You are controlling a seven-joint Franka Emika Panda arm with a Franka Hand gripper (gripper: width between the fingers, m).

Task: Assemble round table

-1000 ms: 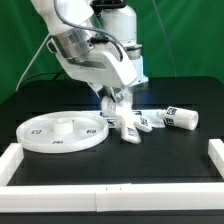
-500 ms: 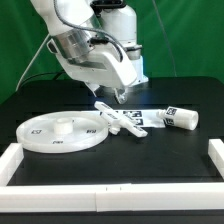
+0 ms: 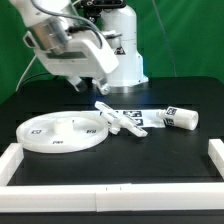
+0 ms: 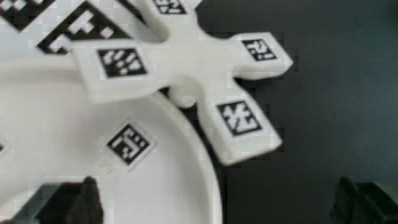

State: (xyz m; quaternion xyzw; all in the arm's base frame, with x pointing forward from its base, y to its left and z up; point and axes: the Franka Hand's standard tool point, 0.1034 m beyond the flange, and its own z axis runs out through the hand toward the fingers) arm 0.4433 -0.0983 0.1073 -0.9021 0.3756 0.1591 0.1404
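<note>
The wide round disc (image 3: 60,132) lies flat on the black table at the exterior view's left. The smaller flat-armed piece (image 3: 120,120) lies just to its right, with one arm over the disc's rim. The short thick cylinder (image 3: 178,117) lies on its side further right. My gripper (image 3: 87,88) hangs open and empty above the disc's far right edge, clear of all parts. In the wrist view the flat-armed piece (image 4: 178,65) overlaps the disc (image 4: 107,170), and my gripper (image 4: 217,205) shows dark fingertips (image 4: 63,205) wide apart with nothing between them.
The marker board (image 3: 148,113) lies flat under and behind the flat-armed piece; its large tags show in the wrist view (image 4: 63,25). Long white border rails run along the front (image 3: 110,172), the left (image 3: 10,160) and the right (image 3: 214,155) of the table.
The gripper let go of the flat-armed piece, then rose and swung toward the exterior view's left. The piece now lies with one arm over the disc's rim.
</note>
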